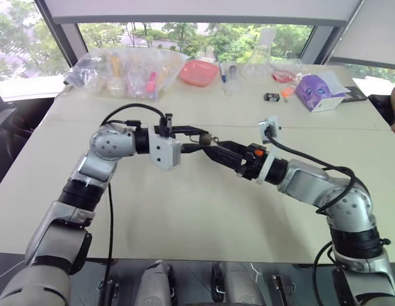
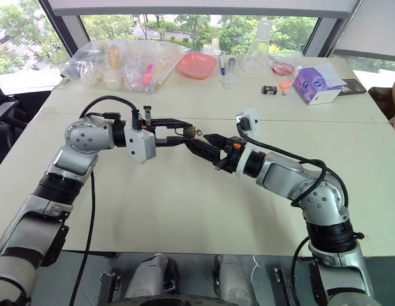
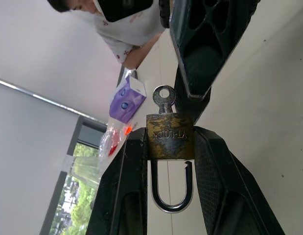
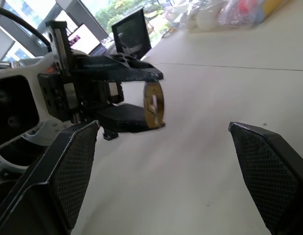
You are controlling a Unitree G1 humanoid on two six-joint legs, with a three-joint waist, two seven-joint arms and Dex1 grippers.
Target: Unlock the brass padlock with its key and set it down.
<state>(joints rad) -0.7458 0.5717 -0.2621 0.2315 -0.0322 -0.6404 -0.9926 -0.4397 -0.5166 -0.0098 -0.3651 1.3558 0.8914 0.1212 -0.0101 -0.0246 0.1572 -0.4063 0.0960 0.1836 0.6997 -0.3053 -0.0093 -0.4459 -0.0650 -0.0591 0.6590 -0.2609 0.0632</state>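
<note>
While the left hand [image 3: 169,147] is clamping the padlock [image 3: 170,137] above the worktop [image 1: 184,217], key [image 3: 164,99] still seated and shackle sprung, the right hand [image 4: 173,166] is hanging released nearby; next comes handing the lock over to it in the air.

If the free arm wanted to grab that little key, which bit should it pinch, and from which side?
Probably the key's round flat head, the one part standing out of the brass padlock. The right gripper would come straight at the end opposite the shackle, its jaws closing on the head's two flat faces.
</note>
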